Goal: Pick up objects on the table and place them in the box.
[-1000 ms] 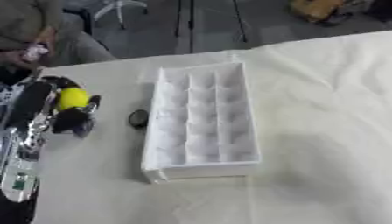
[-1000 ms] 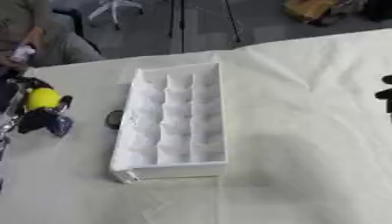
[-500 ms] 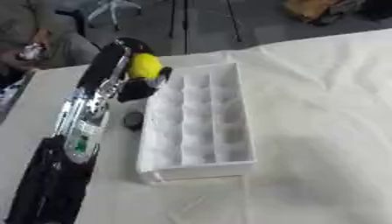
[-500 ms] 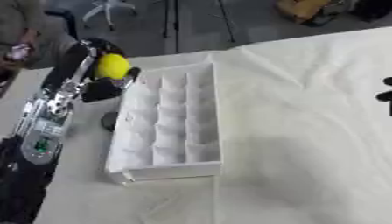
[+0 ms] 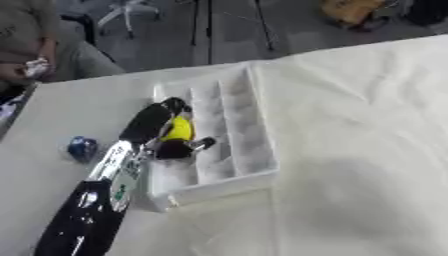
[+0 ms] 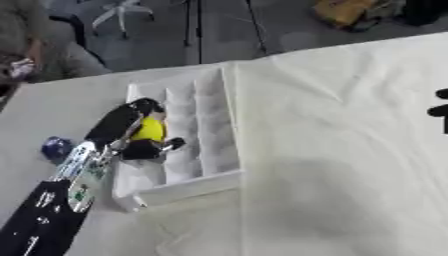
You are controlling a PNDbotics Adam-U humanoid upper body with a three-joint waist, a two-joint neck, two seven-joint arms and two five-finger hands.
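While the yellow object [image 5: 179,129] sits in the curled fingers of the left hand [image 5: 171,135], it is not yet released: the hand holds it just above the left-hand compartments of the white box [image 5: 254,145], near the box's middle row, so this placement looks close to finished but not done. The fingers wrap round the yellow thing, one dark finger sticking out towards the box's centre. The compartments that show appear empty, though the arm hides several of them, so I cannot be sure nothing lies inside. Left on the table [image 5: 367,150] is a small blue object [image 5: 82,147] well to the left of the box, which I judge to be the next pick. The right hand [image 6: 439,110] shows only as a dark shape at the right edge of the right eye view; its fingers cannot be made out. A green mark on the forearm is unreadable, and no other writing shows.
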